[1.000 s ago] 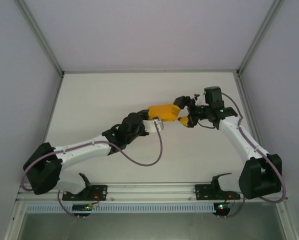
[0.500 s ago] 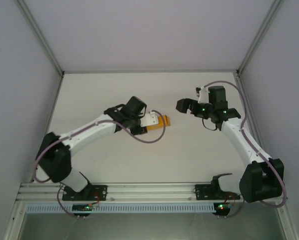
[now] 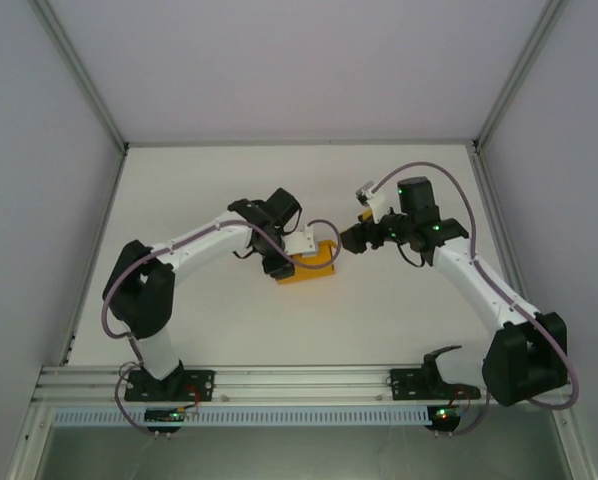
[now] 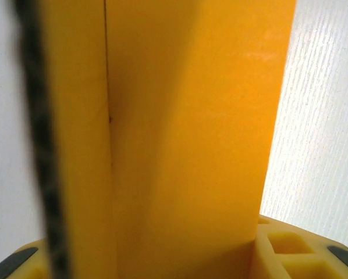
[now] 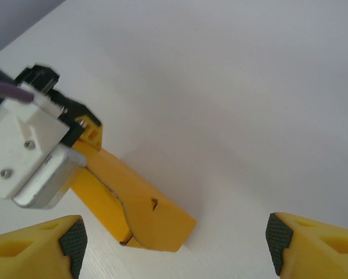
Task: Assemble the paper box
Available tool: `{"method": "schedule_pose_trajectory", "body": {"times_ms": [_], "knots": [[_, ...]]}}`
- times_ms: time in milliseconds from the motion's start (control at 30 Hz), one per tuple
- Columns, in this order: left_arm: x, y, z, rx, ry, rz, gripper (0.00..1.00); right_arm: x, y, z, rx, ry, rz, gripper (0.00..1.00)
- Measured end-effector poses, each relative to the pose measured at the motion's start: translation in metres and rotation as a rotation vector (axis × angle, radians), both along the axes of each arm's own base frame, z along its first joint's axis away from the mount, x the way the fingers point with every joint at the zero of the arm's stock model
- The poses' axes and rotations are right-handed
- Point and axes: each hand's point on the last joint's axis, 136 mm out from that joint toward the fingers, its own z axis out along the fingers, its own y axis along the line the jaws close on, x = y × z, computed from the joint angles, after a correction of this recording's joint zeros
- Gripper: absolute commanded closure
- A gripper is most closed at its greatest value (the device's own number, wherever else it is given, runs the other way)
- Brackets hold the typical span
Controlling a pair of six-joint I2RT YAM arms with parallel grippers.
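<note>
Table [image 3: 229, 180]: white and flat, enclosed by pale walls and metal frame posts.

Left arm [image 3: 194, 245]: white links with black joints, folded sharply above its base and stretched rightward to the middle of the table.

Right arm [image 3: 479, 285]: of the same build, angled up and leftward from its base, with the wrist turned toward the table's middle.

Paper box [image 3: 314, 268]: orange-yellow card, folded into a long flat-sided form, located near the centre of the table, low over the surface. A small notch is seen along one edge in the right wrist view [image 5: 145, 212]. Whether its free end rests on the table cannot be told. The left wrist view is crossed from top to bottom by its panels [image 4: 180, 128].

Left gripper [image 3: 297, 258]: closed on one end of the paper box, which is held between the yellow fingers [image 4: 281, 247].

Right gripper [image 3: 347, 240]: spread wide with nothing held, placed just right of the paper box and apart from it [image 5: 175, 241].

Cable [image 3: 419, 168]: purple, looped above the right wrist.
</note>
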Motion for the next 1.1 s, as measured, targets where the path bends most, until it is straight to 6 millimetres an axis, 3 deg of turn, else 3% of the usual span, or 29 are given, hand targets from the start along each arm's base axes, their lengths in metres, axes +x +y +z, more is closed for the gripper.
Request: {"method": "schedule_pose_trajectory", "body": {"times_ms": [200,300,467,700,800,1100], "knots": [[0.005,-0.004,-0.006,0.011,0.017,-0.001,0.42,-0.005,0.008,-0.027,-0.051,0.08,0.049,0.32],[0.006,-0.003,-0.006,0.015,0.022,0.001,0.42,-0.007,0.01,-0.036,-0.067,0.103,0.065,0.35],[0.007,-0.004,-0.004,0.011,0.018,0.002,0.43,-0.01,0.013,-0.039,-0.081,0.1,0.082,0.38],[0.008,-0.005,-0.004,0.008,0.015,0.005,0.55,-0.004,0.016,-0.048,-0.097,0.11,0.09,0.46],[0.009,-0.006,-0.003,0.003,0.01,0.005,0.57,0.002,0.018,-0.05,-0.103,0.112,0.092,0.53],[0.013,-0.01,-0.002,-0.014,-0.009,0.005,0.66,0.006,0.022,-0.059,-0.128,0.14,0.093,0.88]]}}
